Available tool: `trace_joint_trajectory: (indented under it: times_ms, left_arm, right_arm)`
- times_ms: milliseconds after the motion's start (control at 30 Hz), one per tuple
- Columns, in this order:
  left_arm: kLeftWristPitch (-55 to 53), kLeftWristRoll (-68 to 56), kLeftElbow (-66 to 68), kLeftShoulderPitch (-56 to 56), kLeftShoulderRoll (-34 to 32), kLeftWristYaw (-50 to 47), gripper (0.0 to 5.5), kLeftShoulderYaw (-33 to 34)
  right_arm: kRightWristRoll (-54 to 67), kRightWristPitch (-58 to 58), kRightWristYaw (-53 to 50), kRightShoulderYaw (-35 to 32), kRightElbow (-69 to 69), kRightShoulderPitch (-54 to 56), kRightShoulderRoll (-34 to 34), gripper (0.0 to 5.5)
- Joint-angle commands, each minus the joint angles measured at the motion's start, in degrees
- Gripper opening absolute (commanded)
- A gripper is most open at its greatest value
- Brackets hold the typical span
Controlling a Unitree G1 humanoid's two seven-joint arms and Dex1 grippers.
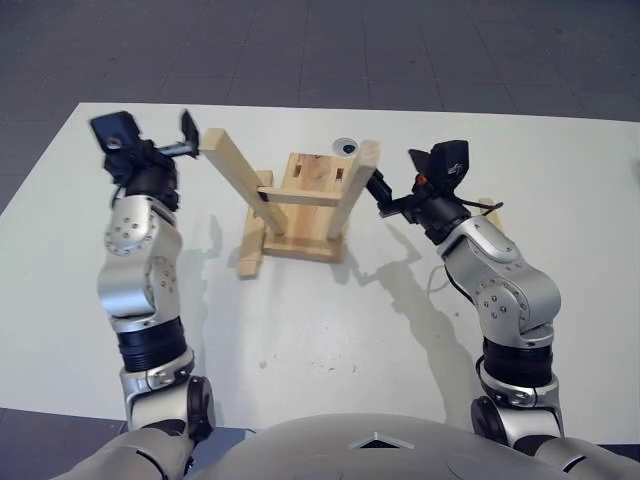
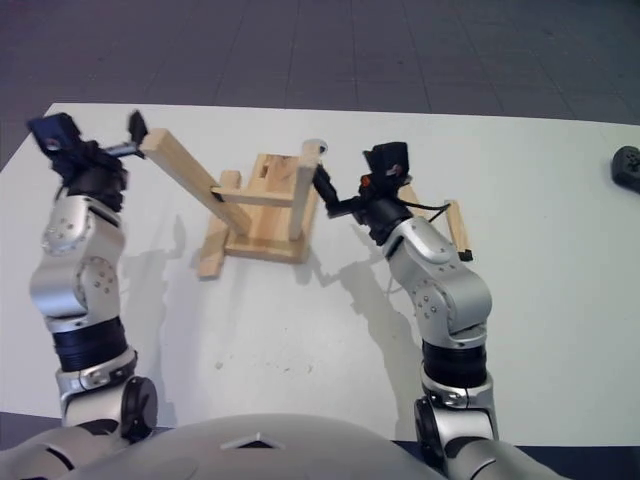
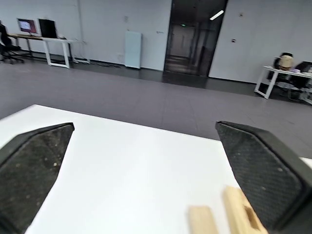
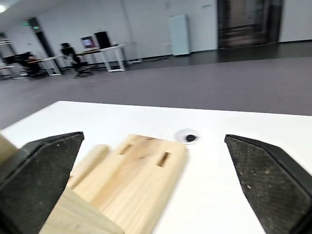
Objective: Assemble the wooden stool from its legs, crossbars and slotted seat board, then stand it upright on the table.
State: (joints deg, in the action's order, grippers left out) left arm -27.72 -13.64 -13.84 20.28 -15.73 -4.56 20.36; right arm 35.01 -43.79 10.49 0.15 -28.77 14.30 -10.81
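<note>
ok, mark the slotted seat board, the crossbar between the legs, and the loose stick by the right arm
slotted seat board (image 4: pixel 146 170), right wrist view, flat face beside the two slots.
crossbar (image 1: pixel 300 198), left eye view, middle of its span between the legs.
loose wooden stick (image 2: pixel 457 228), right eye view, mid-length, beside the right forearm.

open office hall: desks (image 3: pixel 54 45) with monitors (image 3: pixel 27 25), a swivel chair (image 4: pixel 73 54), grey tiled floor (image 3: pixel 126 95), white walls (image 3: pixel 97 24)
</note>
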Motion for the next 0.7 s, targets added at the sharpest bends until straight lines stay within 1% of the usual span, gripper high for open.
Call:
trace_joint_trajectory:
  times_ms: [33, 167, 233, 300, 400, 467, 533, 700]
  left_arm:
    - [1.83, 0.49, 3.42, 1.10, -3.12, 0.92, 5.40, 2.64]
    - [2.21, 0.54, 2.97, -0.70, -2.22, 1.15, 5.40, 1.97]
    - [1.52, -0.50, 0.74, -2.98, -1.53, 3.53, 5.40, -0.14]
    - [0.34, -2.32, -0.99, -4.91, -1.51, 7.21, 5.40, -2.59]
    - [1.23, -0.35, 1.03, -5.18, -1.36, 7.65, 5.40, -4.77]
    - [1.11, 0.72, 0.78, -4.90, -1.51, 8.67, 5.40, -7.33]
    - [-0.78, -0.27, -2.65, -4.79, -0.85, 11.70, 5.40, -12.13]
    - [-6.37, -2.02, -15.04, -6.16, 2.26, 17.75, 5.40, -29.57]
  right_arm:
    - [3.08, -0.64, 1.95, -3.90, -0.42, 1.08, -1.54, 5.38]
    - [-3.19, 3.09, 1.51, -5.16, 5.23, 2.24, -4.91, 5.38]
    - [-5.87, 4.78, 1.35, -4.74, 7.10, 2.28, -5.57, 5.38]
    - [-7.06, 5.45, 0.95, -4.71, 8.04, 2.24, -5.16, 5.38]
    - [-8.44, 6.65, 0.52, -4.32, 8.85, 2.47, -3.99, 5.38]
    - [-8.85, 7.33, 0.08, -4.75, 9.44, 3.43, -3.37, 5.38]
    - [-9.06, 8.37, -1.45, -7.33, 8.97, 4.14, -3.11, 5.38]
    - [-9.57, 13.17, -5.33, -17.15, 13.06, 9.14, -5.50, 5.38]
